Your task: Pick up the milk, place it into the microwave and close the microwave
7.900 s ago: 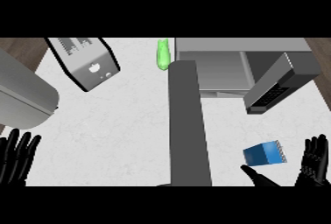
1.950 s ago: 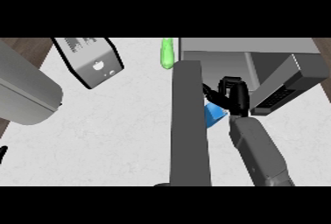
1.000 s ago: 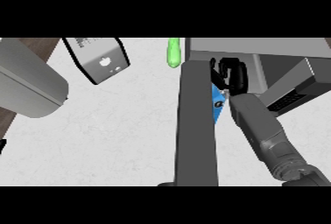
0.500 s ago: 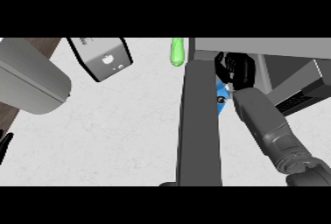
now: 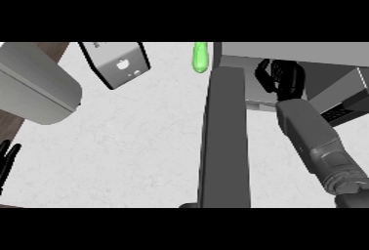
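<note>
Head view gives me no sight of the milk near my right hand [image 5: 282,78]. I see that hand inside the microwave [image 5: 302,53], fingers curled, though I cannot tell whether they hold anything. My left hand [image 5: 7,158] rests at the left edge of the view.

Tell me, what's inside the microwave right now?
The robot's right hand reaches into the open microwave, past its door. No milk shows; the hand may cover it.

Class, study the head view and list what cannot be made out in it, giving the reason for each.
- Milk: not visible in the head view; the right hand reaches into the microwave, so whether it holds the carton cannot be told.
- Microwave interior: mostly hidden by its top and the open door.
- Left hand: cut off by the left edge; only fingers show.
- Green object: too small to identify.
</note>
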`<state>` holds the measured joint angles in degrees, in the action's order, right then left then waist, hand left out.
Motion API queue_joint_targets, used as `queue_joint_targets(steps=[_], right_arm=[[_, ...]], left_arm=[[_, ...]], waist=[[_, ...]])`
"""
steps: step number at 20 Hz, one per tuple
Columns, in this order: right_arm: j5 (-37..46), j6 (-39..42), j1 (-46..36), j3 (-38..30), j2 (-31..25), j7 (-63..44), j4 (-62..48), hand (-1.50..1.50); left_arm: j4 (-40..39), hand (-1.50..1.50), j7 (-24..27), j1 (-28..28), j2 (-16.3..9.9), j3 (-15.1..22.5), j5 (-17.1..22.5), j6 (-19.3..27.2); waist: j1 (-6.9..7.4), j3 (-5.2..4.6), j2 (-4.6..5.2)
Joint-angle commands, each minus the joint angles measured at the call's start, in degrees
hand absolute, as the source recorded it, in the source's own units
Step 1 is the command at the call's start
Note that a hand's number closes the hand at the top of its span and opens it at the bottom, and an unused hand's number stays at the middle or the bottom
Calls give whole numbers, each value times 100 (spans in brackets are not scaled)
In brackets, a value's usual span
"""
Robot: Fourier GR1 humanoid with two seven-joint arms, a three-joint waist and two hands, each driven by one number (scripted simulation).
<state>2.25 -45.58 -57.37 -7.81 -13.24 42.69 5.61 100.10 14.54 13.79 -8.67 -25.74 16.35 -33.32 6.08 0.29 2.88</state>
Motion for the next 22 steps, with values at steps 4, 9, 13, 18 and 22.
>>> queue_joint_targets(steps=[4,9,13,18,22], right_arm=[[-7,-313,24,-77,-90,-174,-220,150],[167,-237,107,73,-222,-100,-234,150],[423,-238,140,319,-181,-176,-425,-150],[388,-581,-4,265,-57,-207,-247,-150],[448,-584,-76,305,-10,-195,-168,-150]], left_arm=[[27,-150,-65,-29,-7,77,-9,-40],[-194,-150,-133,-235,-40,67,-29,48],[-289,-150,25,-332,-20,121,-147,25],[-468,-150,26,-524,-69,82,-228,133],[-455,-150,-6,-495,-16,183,-287,118]], waist=[[134,5,27],[149,10,73],[236,7,117],[216,7,106],[204,7,69]])
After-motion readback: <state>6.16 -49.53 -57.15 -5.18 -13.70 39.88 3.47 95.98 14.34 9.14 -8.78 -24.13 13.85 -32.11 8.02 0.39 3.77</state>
